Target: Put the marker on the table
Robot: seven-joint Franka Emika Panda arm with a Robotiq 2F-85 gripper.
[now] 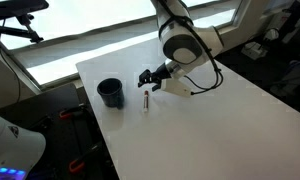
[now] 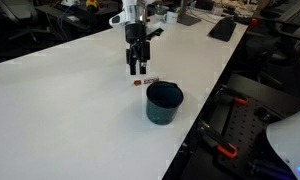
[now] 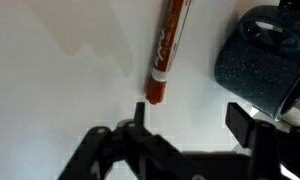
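Marker (image 3: 167, 50) lies flat on the white surface (image 2: 60, 110), just beside the dark cup (image 2: 163, 103) near one edge, bare room stretching away, while the jaws stand wide apart above it, holding nothing.

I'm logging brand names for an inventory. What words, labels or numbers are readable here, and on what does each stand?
Marker: pale lettering runs along its reddish barrel in the wrist view, too blurred to read.
Cup: no writing shows.
Table: no writing shows.
Both exterior views: everything is too small, nothing legible.
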